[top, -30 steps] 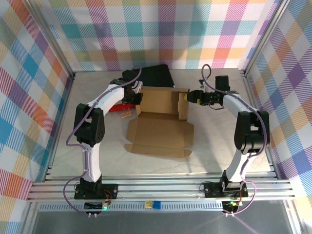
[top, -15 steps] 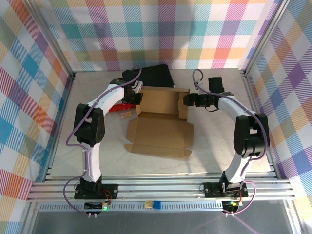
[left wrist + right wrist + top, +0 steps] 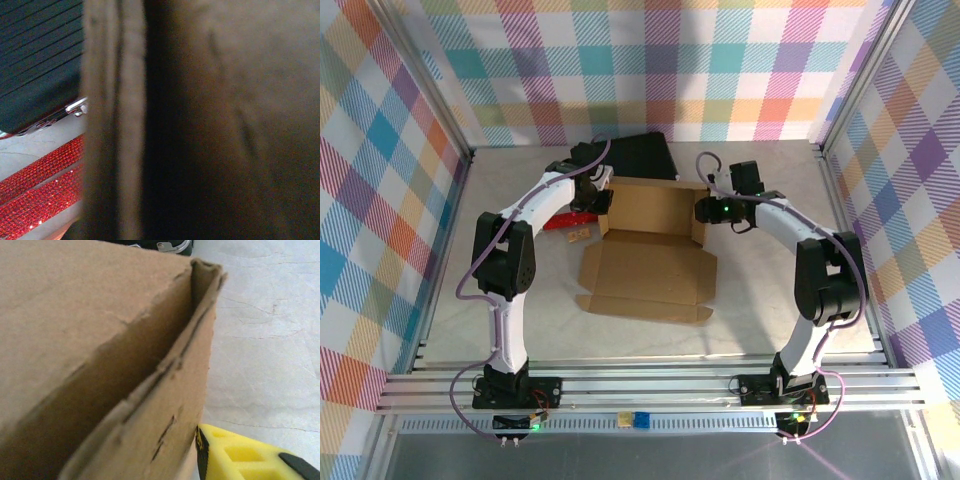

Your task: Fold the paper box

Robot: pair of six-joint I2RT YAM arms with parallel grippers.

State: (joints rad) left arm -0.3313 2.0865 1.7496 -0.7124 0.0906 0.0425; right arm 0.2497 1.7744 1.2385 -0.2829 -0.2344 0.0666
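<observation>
Top: the box (image 3: pixel 650 255) lies mid-way on the table (image 3: pixel 520 300). It looks like light, stiff card. My left gripper (image 3: pixel 603 200) is closed, apparently pinching its left wall, and my right gripper (image 3: pixel 704 211) is at the right wall.
Left wrist: the wall's edge fills the close view.
Right wrist: one yellow finger (image 3: pixel 240 455) sits beside the wall, so I cannot tell whether the right gripper is open or closed. I'd hold the walls near the creases.

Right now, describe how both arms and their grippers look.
The left arm and right arm both have white link shells, bulky black joints and black bases. A purple cable loops along each. The left gripper and right gripper look dark from above. The right wrist view shows a yellow moulded finger with a black strip.
</observation>
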